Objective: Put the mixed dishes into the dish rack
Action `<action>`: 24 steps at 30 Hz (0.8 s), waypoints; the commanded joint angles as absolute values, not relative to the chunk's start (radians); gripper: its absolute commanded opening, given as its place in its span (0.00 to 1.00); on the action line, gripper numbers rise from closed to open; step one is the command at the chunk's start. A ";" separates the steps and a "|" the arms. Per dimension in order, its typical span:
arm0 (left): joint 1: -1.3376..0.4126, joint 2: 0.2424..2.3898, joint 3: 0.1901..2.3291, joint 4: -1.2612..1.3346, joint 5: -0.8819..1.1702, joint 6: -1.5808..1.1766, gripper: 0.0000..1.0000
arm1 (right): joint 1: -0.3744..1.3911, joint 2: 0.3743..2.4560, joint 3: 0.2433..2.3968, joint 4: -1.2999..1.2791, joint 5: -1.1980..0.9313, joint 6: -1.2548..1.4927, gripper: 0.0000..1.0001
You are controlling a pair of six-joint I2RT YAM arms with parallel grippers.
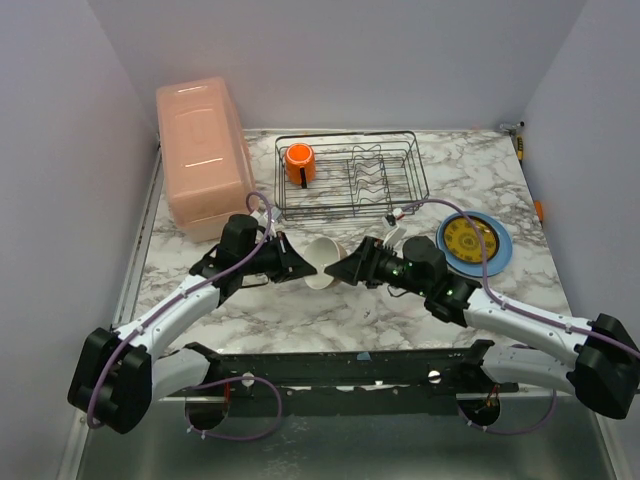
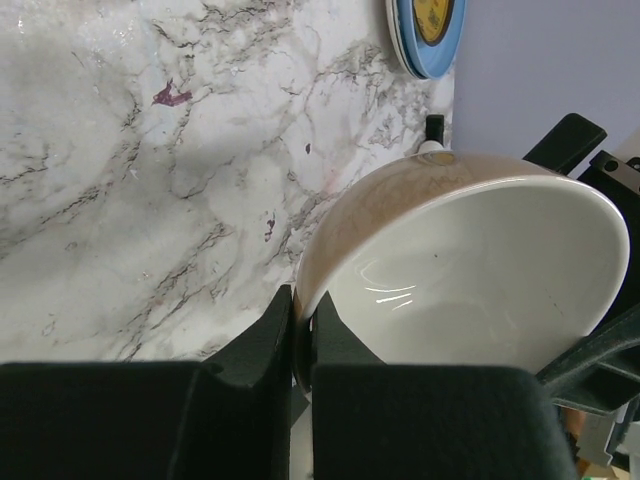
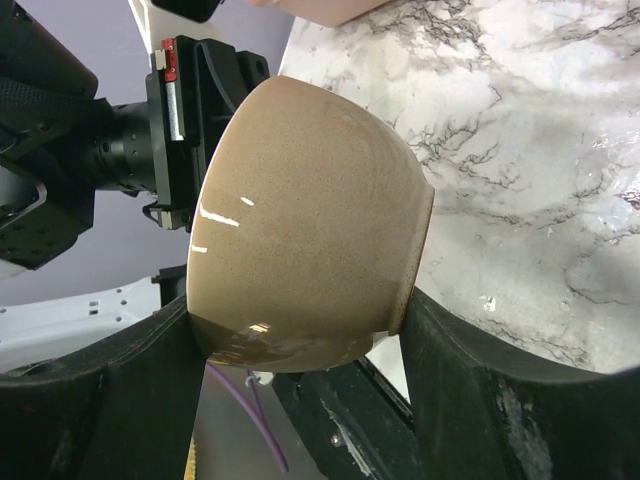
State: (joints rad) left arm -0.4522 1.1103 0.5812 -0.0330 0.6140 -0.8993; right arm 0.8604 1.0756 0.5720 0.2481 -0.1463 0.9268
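The small bowl (image 1: 322, 262), white inside and tan-brown outside, hangs on its side above the table between both grippers. My left gripper (image 1: 297, 265) is shut on its rim; in the left wrist view the fingers (image 2: 303, 330) pinch the rim of the bowl (image 2: 470, 280). My right gripper (image 1: 345, 268) spans the bowl (image 3: 310, 230) from rim to foot, with both fingers (image 3: 300, 310) touching it. The orange mug (image 1: 299, 163) sits in the left end of the black wire dish rack (image 1: 400, 190). The yellow-brown plate (image 1: 467, 240) lies on the light-blue plate (image 1: 503, 250). The teal-rimmed white plate shows only its edge under the light-blue plate.
A big pink lidded box (image 1: 200, 150) stands at the back left, beside the rack. The stacked plates (image 2: 440, 55) lie on the marble table right of the rack. Walls close in the left, back and right sides.
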 commanded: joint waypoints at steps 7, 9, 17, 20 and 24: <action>-0.457 1.077 0.665 -0.149 0.534 -0.854 0.02 | 0.867 1.127 0.552 0.429 -0.194 0.984 0.25; -0.457 1.059 0.662 -0.150 0.531 -0.845 0.12 | 0.867 1.138 0.537 0.473 -0.210 1.011 0.12; -0.456 0.949 0.648 -0.258 0.433 -0.787 0.64 | 0.867 1.171 0.523 0.509 -0.181 1.098 0.00; -0.455 0.884 0.647 -0.327 0.379 -0.750 0.88 | 0.867 1.168 0.525 0.490 -0.160 1.108 0.00; -0.454 0.761 0.678 -0.452 0.301 -0.655 0.96 | 0.862 1.164 0.547 0.420 -0.112 1.086 0.00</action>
